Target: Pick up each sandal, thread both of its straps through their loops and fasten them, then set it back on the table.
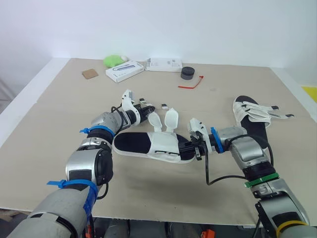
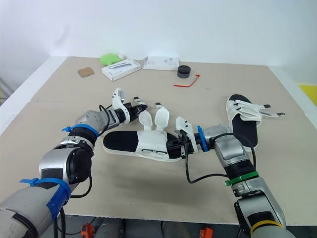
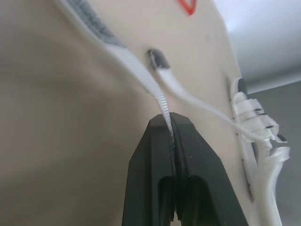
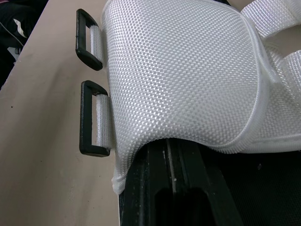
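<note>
On table (image 1: 59,109), left claw (image 3: 170,123) pinching strap (image 3: 141,75), right claw (image 1: 189,148) gripping sandal (image 1: 141,144)

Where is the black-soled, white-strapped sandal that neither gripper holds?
In the left eye view, the black-soled, white-strapped sandal lies on the beige table, right of and beyond the right gripper.

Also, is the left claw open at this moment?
No, the left claw is shut on a white strap, pinched between its black fingers.

Beige table (image 1: 233,188) with white border, plain white wall (image 1: 208,25) behind it, yellow patch (image 1: 311,92) past the table's right edge, soft even light, faint shadows
</note>
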You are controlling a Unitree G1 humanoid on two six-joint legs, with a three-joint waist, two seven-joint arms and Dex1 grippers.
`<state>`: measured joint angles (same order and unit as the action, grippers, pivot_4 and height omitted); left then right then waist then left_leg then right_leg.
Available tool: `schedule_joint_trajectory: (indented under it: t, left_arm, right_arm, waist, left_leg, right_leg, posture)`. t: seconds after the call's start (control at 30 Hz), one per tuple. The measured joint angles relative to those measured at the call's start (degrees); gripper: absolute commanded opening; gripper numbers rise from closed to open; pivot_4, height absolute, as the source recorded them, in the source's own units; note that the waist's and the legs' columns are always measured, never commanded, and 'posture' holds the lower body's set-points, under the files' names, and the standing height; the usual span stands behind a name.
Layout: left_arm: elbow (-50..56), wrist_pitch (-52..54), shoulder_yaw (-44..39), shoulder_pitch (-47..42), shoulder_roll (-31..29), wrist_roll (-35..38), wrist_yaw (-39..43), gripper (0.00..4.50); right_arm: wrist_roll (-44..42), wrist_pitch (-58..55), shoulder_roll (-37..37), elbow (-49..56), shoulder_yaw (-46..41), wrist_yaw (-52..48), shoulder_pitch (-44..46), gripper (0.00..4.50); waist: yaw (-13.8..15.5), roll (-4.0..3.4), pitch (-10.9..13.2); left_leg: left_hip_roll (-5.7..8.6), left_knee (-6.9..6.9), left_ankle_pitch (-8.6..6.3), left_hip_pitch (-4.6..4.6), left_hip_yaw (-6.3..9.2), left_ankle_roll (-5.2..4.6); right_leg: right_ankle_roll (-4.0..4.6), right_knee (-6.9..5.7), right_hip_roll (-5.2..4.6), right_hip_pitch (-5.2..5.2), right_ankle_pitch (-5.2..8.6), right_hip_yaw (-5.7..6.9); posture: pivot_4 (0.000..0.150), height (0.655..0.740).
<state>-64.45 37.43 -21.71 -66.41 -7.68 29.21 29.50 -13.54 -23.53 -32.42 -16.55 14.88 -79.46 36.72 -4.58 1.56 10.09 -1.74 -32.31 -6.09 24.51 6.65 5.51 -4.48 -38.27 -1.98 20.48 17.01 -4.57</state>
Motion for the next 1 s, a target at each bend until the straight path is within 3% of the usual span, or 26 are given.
schedule_joint_trajectory:
  t: [0.23,0.33,0.4,0.53,0.73,0.93,1.0]
  left_arm:
    - [43.1,-9.4,14.5,22.1,1.4,-3.0,11.7,0.08]
    - [57.7,-22.0,23.2,31.5,-1.8,-7.0,20.4,0.08]
    - [61.5,-31.5,27.9,35.2,-3.8,-10.2,25.5,0.08]
    - [59.4,-53.5,34.7,39.0,-7.6,-17.5,33.2,0.08]
    - [43.9,-85.9,37.9,34.4,-11.9,-26.6,35.9,0.08]
    - [25.2,-117.2,39.4,24.6,-15.4,-39.1,28.3,0.08]
    - [22.5,-120.3,39.4,23.7,-16.0,-41.7,26.7,0.08]
  right_arm:
    - [0.0,-0.2,0.2,0.3,-0.2,-0.1,-0.2,0.00]
    - [0.0,-0.4,0.2,0.6,-0.4,0.1,-0.4,0.00]
    - [0.0,-0.5,0.2,0.6,-0.5,0.4,-0.4,0.00]
    - [0.0,-0.5,0.3,0.7,-0.8,1.1,-0.7,0.00]
    - [0.0,-0.6,0.5,0.8,-1.0,1.1,-1.0,0.00]
    - [0.1,-0.6,1.0,0.5,-1.1,1.1,-0.8,0.00]
    - [0.1,-0.5,1.1,0.5,-1.1,1.1,-0.8,0.00]
  waist:
    - [-0.1,-0.02,0.0]
    - [0.0,-0.04,0.0]
    - [0.2,-0.04,0.0]
    - [0.2,-0.05,0.0]
    - [0.2,-0.05,0.0]
    - [0.1,-0.05,0.0]
    - [0.1,-0.06,-0.1]
  left_leg:
    - [-0.06,0.06,-0.03,-0.04,-0.05,0.18]
    - [-0.08,0.05,-0.04,-0.10,-0.12,0.19]
    - [-0.09,0.01,-0.04,-0.13,-0.14,0.19]
    - [-0.08,-0.04,-0.06,-0.16,-0.30,0.21]
    - [-0.12,-0.03,-0.05,-0.10,-0.38,0.08]
    - [-0.21,-0.01,-0.05,-0.07,-0.40,0.04]
    - [-0.23,-0.01,-0.05,-0.07,-0.42,0.04]
  right_leg:
    - [0.05,0.02,0.04,-0.06,0.02,-0.13]
    - [0.08,0.04,0.04,-0.11,0.01,-0.17]
    - [0.28,0.07,0.04,-0.13,0.07,-0.17]
    - [0.36,0.08,-0.05,-0.10,0.08,-0.26]
    - [0.39,0.09,-0.06,0.07,0.08,-0.31]
    - [0.41,0.08,0.02,0.16,0.06,-0.33]
    - [0.41,0.08,0.03,0.16,0.05,-0.33]
  posture:
    - [0.150,0.7400]
    - [0.150,0.7400]
    - [0.150,0.7400]
    - [0.150,0.7400]
    - [0.150,0.7400]
    - [0.150,0.7400]
    - [0.150,0.7400]
